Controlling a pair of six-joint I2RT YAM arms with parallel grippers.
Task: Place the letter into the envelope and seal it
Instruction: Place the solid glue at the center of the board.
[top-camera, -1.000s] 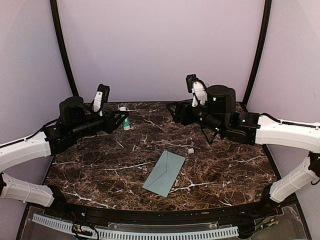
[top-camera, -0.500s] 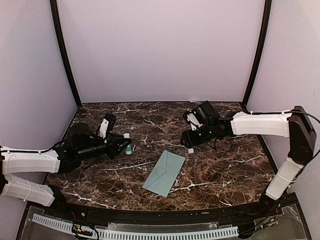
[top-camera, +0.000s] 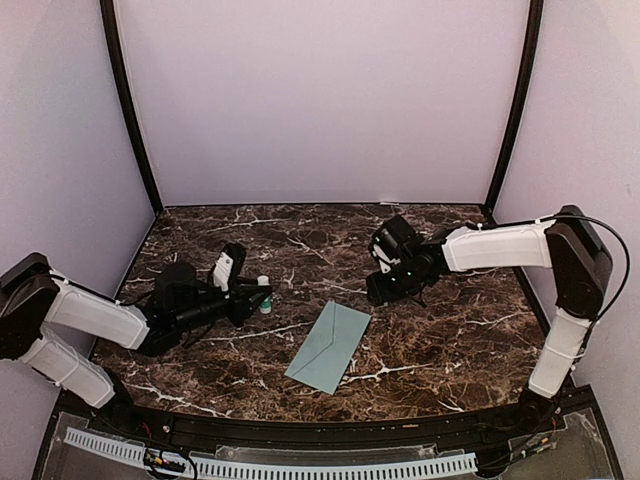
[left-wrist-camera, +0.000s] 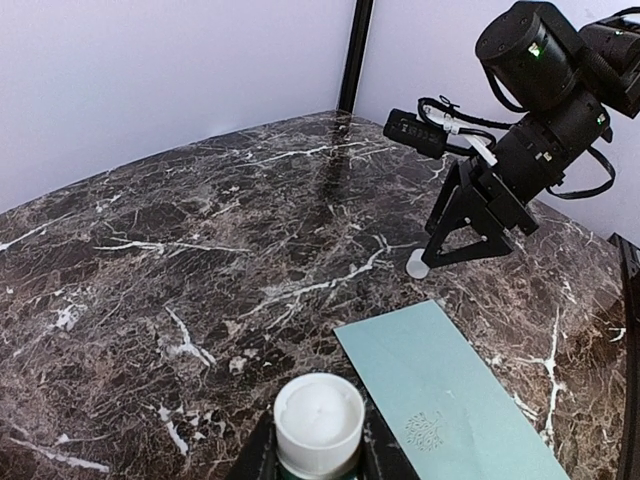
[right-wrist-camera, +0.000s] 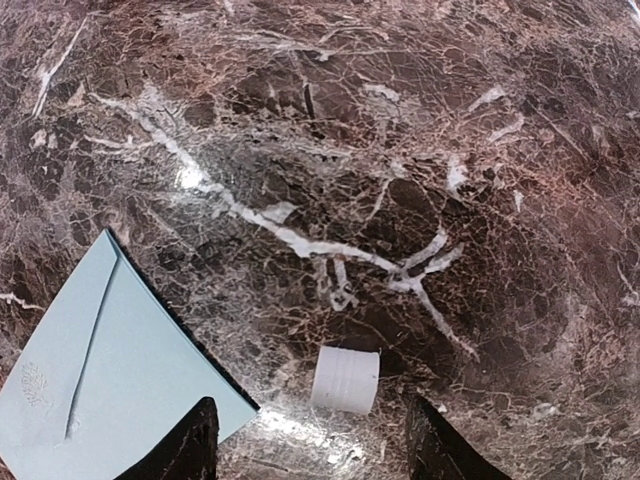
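The pale teal envelope (top-camera: 330, 347) lies flat on the marble table, also seen in the left wrist view (left-wrist-camera: 450, 385) and the right wrist view (right-wrist-camera: 90, 370). The letter is out of view. My left gripper (top-camera: 256, 300) is shut on a glue stick (left-wrist-camera: 319, 420) with its white, uncapped tip pointing up, just left of the envelope's far corner. My right gripper (right-wrist-camera: 312, 445) hangs open, low over the table, with a small white cap (right-wrist-camera: 346, 379) lying on its side between and just ahead of the fingers (right-wrist-camera: 190, 445). The cap rests beside the envelope's far corner.
Dark marble tabletop (top-camera: 450, 340) with white veins, bounded by lilac walls and black corner posts (top-camera: 128, 110). In the left wrist view the right arm (left-wrist-camera: 500, 190) stands just beyond the envelope, its fingertips down by the cap (left-wrist-camera: 417, 263).
Both arms came down from a raised pose. The left one carried the glue stick right, toward the envelope. The right gripper dropped over the white cap.
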